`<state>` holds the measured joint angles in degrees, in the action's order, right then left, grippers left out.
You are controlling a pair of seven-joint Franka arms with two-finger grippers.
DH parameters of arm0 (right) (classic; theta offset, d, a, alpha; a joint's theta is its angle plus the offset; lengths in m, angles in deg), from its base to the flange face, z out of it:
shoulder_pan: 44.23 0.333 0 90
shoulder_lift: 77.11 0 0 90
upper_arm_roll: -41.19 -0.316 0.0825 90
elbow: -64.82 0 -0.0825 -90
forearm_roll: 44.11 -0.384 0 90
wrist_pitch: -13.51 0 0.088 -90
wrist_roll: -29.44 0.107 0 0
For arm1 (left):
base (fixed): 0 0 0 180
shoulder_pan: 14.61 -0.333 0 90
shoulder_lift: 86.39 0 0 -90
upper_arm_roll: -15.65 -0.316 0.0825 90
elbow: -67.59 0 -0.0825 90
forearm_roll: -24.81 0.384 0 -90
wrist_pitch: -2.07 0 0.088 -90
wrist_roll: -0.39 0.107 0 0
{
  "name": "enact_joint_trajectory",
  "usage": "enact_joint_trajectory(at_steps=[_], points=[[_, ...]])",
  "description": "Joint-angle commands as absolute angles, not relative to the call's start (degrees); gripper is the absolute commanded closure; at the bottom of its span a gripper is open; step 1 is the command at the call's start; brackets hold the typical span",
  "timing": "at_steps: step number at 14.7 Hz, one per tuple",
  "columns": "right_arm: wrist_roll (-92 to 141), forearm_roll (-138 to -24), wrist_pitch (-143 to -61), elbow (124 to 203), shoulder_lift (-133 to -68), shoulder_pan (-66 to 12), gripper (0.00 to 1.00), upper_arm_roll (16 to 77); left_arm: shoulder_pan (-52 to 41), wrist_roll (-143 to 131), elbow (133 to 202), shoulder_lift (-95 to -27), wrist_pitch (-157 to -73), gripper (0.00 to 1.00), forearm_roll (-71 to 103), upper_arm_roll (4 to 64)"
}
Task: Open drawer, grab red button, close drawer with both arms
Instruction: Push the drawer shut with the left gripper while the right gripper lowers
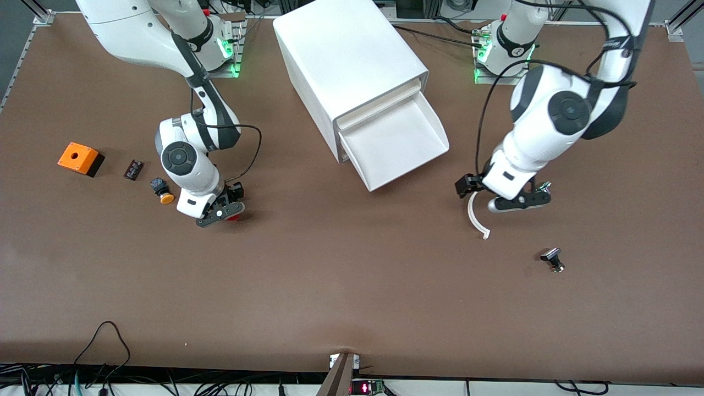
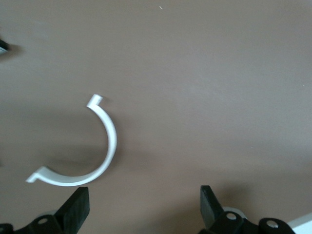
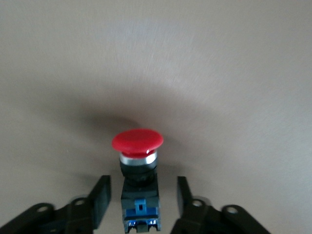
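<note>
**Ana:** I have the right claw [image 1: 224, 212] down low in the middle left of the front view. The button [image 3: 138, 168] sits on the brown surface [image 1: 341, 286] between its two fingers. The fingers are apart, one on each side of the black and blue body, and I cannot see them pinching it.

**Ben:** What could go wrong?

**Ana:** If I lift now, I think the button stays on the surface. If I close crooked, the round red cap could tip over and roll. The orange button [image 1: 162, 191] lies just beside the claw, so a wide swing could bump it.

**Ben:** And the left claw [image 1: 503, 193]?

**Ana:** It is moving, wide open, at the middle right, over a curved white piece [image 2: 92, 151], holding nothing. It could snag that piece as it moves.

**Ben:** What is in the drawer [image 1: 393, 144]?

**Ana:** It is pulled out of the white cabinet [image 1: 344, 55] at the top middle, and I see nothing in it. It juts out, so an arm could knock it.
</note>
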<state>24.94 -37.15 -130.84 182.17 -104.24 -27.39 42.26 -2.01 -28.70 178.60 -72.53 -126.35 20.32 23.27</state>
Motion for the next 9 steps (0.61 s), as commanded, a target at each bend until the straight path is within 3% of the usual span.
enact_joint_trajectory(at_steps=[1,4,9], points=[[26.4,-38.2,-126.8,179.5,-101.1,-28.2,0.0,41.1,1.5,-34.2,178.0,-68.6,-130.5,0.0,20.8,22.9],[26.4,-41.1,-114.8,169.4,-101.8,-28.2,0.0,41.0,4.8,-39.7,177.8,-65.6,-132.8,0.0,20.8,22.9],[26.8,-45.7,-105.3,163.5,-101.0,-28.3,0.0,41.0,7.8,-47.0,179.3,-64.6,-132.5,0.0,20.7,23.3]])
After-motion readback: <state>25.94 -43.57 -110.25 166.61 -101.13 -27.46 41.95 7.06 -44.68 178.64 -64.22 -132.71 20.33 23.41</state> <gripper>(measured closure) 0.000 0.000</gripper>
